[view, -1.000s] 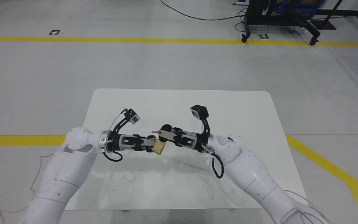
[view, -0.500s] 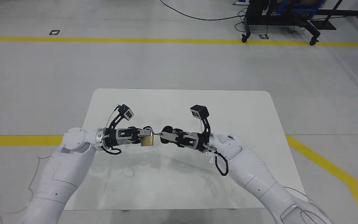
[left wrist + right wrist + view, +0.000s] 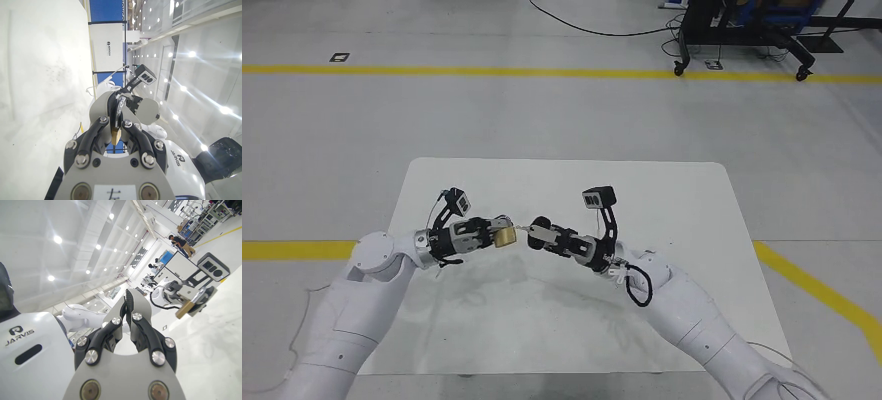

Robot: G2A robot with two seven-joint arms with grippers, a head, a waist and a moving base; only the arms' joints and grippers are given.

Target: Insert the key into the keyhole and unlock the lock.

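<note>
White table (image 3: 662, 200), lock (image 3: 505, 237) gripped in left hand (image 3: 497, 233)

light: bright overhead | ceiling lamps (image 3: 57, 239) star-flared in wrist views | table (image 3: 37, 75) washed white

arms (image 3: 352, 310): glossy white shells, black wrists
fingers (image 3: 140, 306): grey, black ribbed pads
links (image 3: 92, 131): black, silver screws
cables (image 3: 634, 292): black wrist loops
</note>
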